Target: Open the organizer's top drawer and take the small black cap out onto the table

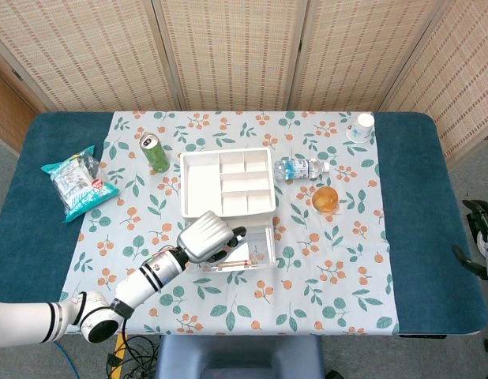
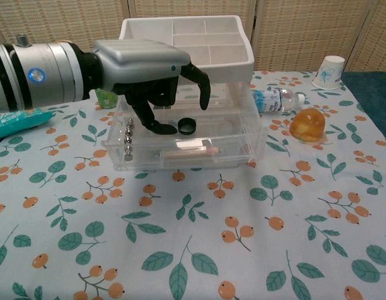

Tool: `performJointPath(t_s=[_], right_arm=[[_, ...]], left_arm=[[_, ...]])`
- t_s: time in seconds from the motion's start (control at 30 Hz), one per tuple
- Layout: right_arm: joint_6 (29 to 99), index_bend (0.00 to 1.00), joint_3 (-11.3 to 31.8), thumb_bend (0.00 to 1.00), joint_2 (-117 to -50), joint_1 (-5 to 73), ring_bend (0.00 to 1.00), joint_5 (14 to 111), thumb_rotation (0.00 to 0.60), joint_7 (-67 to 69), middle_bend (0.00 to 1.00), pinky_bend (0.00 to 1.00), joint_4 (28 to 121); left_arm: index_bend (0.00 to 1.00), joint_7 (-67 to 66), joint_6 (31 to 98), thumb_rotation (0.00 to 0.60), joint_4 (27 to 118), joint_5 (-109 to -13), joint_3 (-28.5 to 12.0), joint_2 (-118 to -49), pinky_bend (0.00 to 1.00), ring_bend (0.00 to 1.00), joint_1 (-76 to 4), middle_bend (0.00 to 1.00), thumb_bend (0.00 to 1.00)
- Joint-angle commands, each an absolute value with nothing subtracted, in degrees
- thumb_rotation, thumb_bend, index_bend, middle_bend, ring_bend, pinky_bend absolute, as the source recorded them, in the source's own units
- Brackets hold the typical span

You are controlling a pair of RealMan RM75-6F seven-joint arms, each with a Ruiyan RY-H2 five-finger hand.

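Small black cap (image 2: 187, 126) lies on the floor of the clear top drawer (image 2: 240, 147), which stands pulled out toward the robot from the white organizer (image 2: 233, 61). Cap sits near the middle of the drawer, upright, open side up. Same drawer also holds a row of small metal balls (image 2: 128, 139) at its left end and a pencil-like stick (image 2: 190, 151) along the front wall.

Left hand (image 2: 157, 75) is over the left half of the drawer, palm down, fingers spread and holding nothing. One dark fingertip (image 2: 165, 128) reaches down into the drawer just left of the cap (contact with the cap cannot be told from either view); another finger hangs curved above the drawer, apart from the cap.

Right hand (image 1: 482, 230) shows only at the right edge of the head view, off the table; whether its fingers are spread or curled cannot be told.

Around the organizer on the leaf-print cloth (image 2: 255, 237): green can (image 1: 155, 151), water bottle (image 2: 275, 100) lying on its side, orange ball (image 2: 307, 124), paper cup (image 2: 330, 70), snack bag (image 1: 76, 189).
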State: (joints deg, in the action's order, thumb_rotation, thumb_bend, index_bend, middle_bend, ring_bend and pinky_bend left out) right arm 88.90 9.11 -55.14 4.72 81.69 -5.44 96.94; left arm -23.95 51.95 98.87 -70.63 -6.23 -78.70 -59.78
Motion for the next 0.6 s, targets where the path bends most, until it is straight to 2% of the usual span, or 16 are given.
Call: performJointPath(t_s=[0.03, 0.6], right_arm=[[88.95, 0.16, 9.08, 0.26, -55.20, 4.65, 0.19, 81.68, 0.600, -5.32, 0.21, 0.23, 96.86], [88.90, 0.16, 9.00, 0.26, -55.38, 4.37, 0.19, 81.52, 0.600, -4.29, 0.21, 0.23, 96.04]], left_arm=[[0.34, -27.94, 52.44, 0.600, 98.72, -69.57, -6.19, -79.92, 1.00, 1.00, -60.01, 1.00, 0.27], [0.35, -42.22, 54.96, 0.600, 99.68, -62.59, -6.30, -82.67, 1.00, 1.00, -60.61, 1.00, 0.27]])
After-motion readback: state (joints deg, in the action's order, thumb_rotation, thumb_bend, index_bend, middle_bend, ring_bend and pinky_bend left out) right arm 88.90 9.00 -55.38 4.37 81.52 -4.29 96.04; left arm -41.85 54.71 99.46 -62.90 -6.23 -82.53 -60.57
